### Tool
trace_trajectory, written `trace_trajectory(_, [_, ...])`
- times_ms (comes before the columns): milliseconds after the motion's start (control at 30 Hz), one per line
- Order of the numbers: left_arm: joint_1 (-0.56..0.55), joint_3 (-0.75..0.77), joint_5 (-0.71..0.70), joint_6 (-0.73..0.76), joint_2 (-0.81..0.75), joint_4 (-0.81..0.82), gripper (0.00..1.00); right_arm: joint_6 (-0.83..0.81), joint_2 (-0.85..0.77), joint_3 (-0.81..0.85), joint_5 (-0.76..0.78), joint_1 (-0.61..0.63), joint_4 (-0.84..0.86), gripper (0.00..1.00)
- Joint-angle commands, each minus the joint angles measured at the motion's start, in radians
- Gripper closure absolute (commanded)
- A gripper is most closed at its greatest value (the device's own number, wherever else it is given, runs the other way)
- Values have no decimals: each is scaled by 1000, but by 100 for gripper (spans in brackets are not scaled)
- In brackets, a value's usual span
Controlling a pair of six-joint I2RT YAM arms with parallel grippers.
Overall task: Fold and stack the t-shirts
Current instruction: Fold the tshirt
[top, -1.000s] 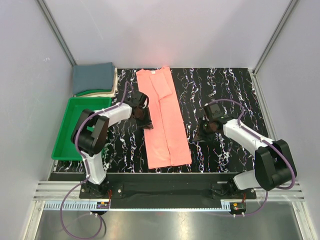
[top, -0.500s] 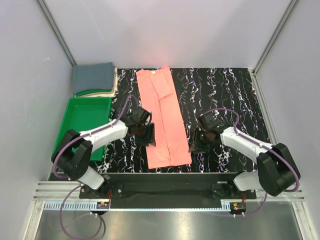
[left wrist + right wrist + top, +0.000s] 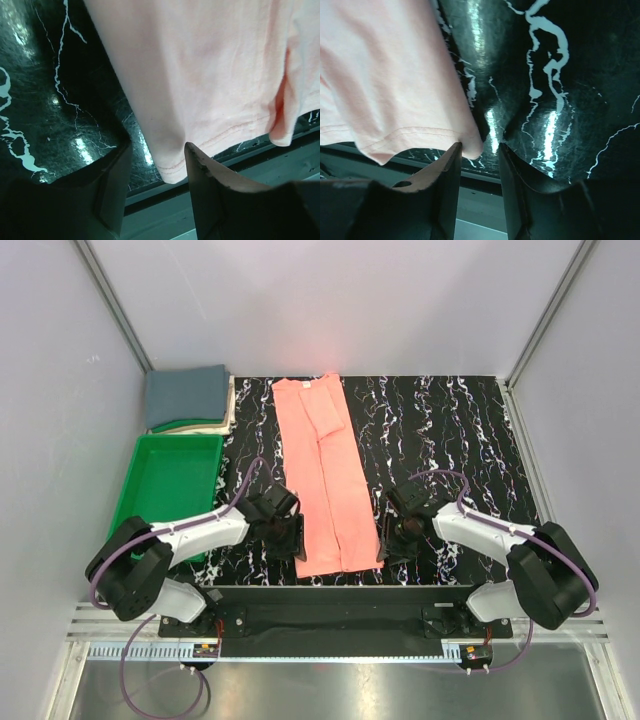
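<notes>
The left jaws and right jaws are standing apart, a hem corner of the salmon-pink t-shirt (image 3: 325, 480) lying between each pair.

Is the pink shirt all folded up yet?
Half folded. The salmon-pink cloth t-shirt lies as a long narrow strip, its sides turned in, not yet folded end to end.

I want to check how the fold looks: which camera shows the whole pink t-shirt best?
The top external view: the pink t-shirt lies there in full, folded into a long strip. The left wrist view shows only one near hem corner, the right wrist view only the other.
</notes>
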Motion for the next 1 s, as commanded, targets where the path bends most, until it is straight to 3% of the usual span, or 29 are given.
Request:
trace_trajectory(0, [-5, -40, 30, -35, -7, 101, 51, 24, 5, -22, 34, 10, 46, 58])
trace_trajectory(133, [-6, -66, 46, -49, 4, 128, 63, 15, 15, -25, 23, 11, 65, 60])
trace_trajectory(167, [-8, -67, 43, -50, 5, 128, 69, 12, 17, -27, 25, 10, 66, 63])
trace_trajectory(200, [-6, -70, 36, -50, 2, 126, 82, 12, 15, -27, 26, 10, 65, 65])
trace_trajectory(267, [-8, -75, 32, -53, -4, 118, 95, 12, 5, -35, 23, 11, 65, 71])
trace_trajectory(300, [-6, -75, 12, -56, -7, 105, 100, 12, 0, -39, 25, 11, 66, 79])
trace_trajectory(433, [-6, -77, 1, -59, -18, 97, 100, 12, -26, -56, 42, 11, 63, 99])
trace_trajectory(700, [-8, -81, -46, -52, -24, 54, 100, 36, -18, -61, 65, 11, 71, 100])
trace_trajectory(967, [-6, -66, -71, -38, -61, 5, 87, 85, -81, -74, 21, 13, 94, 97])
